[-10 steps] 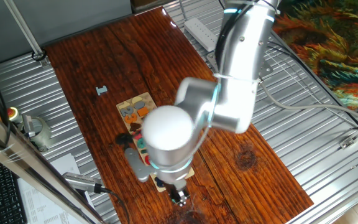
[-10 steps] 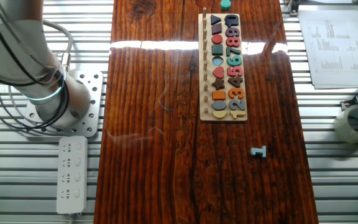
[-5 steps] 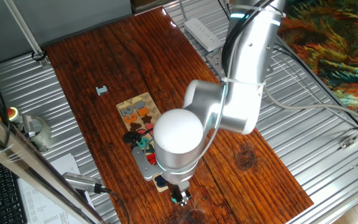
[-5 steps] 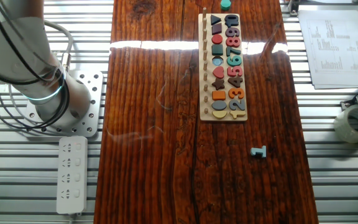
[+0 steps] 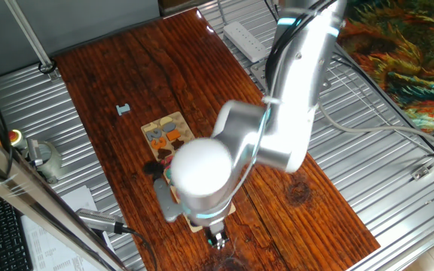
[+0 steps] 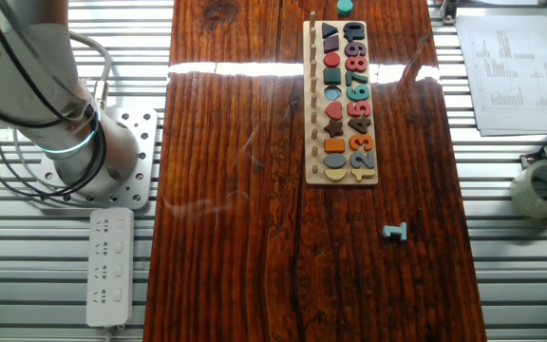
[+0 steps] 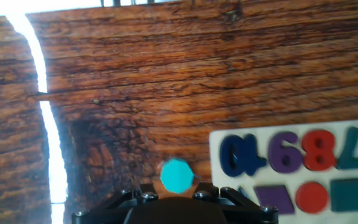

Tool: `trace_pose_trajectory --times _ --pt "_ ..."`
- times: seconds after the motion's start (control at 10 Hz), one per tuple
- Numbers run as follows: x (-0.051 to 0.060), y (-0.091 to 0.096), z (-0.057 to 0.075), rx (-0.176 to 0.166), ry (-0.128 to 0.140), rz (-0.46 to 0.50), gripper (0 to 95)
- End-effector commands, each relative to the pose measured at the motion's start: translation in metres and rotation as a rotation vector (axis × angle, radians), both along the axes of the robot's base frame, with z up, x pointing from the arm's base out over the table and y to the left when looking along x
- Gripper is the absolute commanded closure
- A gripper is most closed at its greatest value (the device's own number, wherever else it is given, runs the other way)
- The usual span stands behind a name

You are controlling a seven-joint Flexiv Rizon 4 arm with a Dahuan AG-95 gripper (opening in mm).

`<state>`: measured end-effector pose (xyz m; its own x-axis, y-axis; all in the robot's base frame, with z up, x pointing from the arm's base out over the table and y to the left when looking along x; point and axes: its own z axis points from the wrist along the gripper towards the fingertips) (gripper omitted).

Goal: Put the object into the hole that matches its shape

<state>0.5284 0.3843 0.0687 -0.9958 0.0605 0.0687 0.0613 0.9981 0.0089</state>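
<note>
The teal-green disc (image 7: 177,176) lies flat on the wood table just off the numbered end of the light-wood puzzle board (image 7: 291,140). It also shows at the top edge of the other fixed view (image 6: 346,7). My gripper (image 5: 217,239) hangs right over the disc. In the hand view the disc sits between the gripper's two black jaw parts, which stand apart and do not touch it. A yellow rounded piece (image 6: 335,174) shows at the board's (image 6: 342,100) opposite end. The gripper is out of the other fixed view.
A small grey-blue angular piece (image 6: 395,231) lies on the table beyond the board's far end. My arm hides most of the board (image 5: 168,132) in one fixed view. A tape roll (image 6: 541,186), papers (image 6: 513,71) and a power strip (image 6: 109,266) lie off the table.
The arm's elbow swung right and then back left. The gripper tip stayed over the same spot. The disc, board and grey-blue piece have not moved.
</note>
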Motion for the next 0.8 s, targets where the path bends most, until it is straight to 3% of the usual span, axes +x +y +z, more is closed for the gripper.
trace_pose_trajectory --times 0.1,0.3,0.4,0.8 --pt "-0.003 -0.003 -0.005 0.01 -0.044 0.012 57.0" --pt "-0.004 -0.003 -0.007 0.012 -0.049 0.013 57.0" --pt "-0.006 -0.004 -0.016 0.014 -0.072 0.019 57.0" --pt "-0.006 -0.004 -0.023 0.014 -0.071 0.016 57.0"
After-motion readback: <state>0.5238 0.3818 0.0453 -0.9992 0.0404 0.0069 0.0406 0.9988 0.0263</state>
